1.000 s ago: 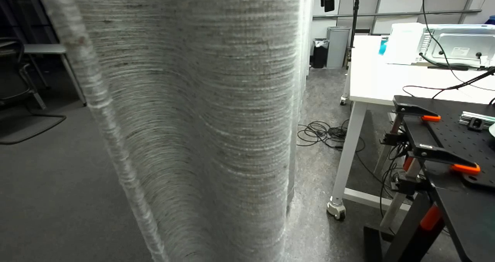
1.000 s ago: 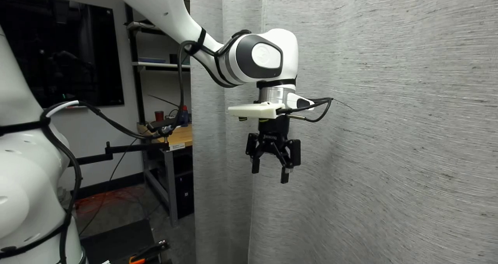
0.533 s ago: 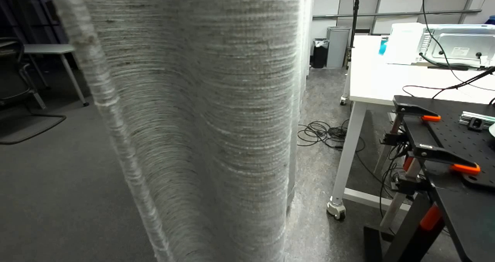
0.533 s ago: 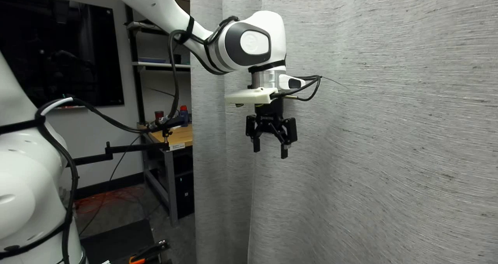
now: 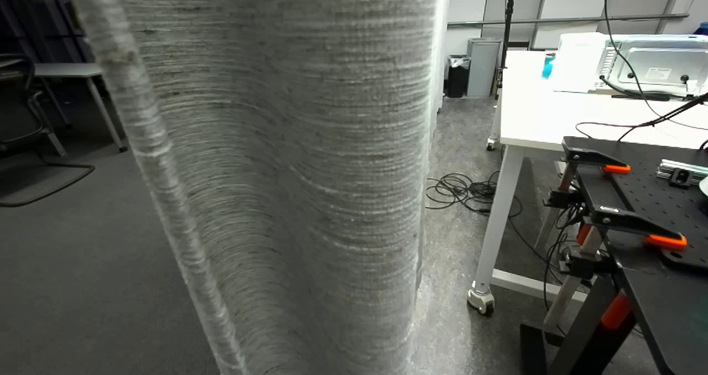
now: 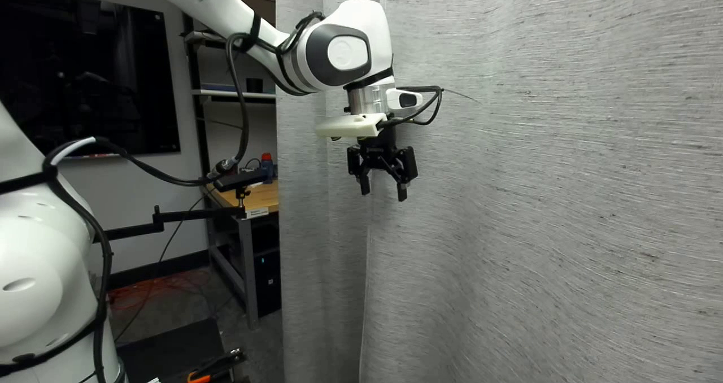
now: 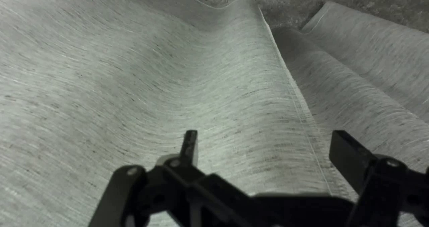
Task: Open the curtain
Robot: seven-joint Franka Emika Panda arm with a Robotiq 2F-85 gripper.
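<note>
1 hand (image 6: 384,193) gapes wide beside the curtain (image 6: 525,179)

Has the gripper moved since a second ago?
Yes: in an exterior view, the gripper has shifted up and slightly toward the desk; it reached lower in the picture than the desk's front edge, and now ends higher.

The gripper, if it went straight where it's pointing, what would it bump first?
Probably the curtain, but depth's unclear: the gripper points mostly down, so it might slip past to the floor.
</note>
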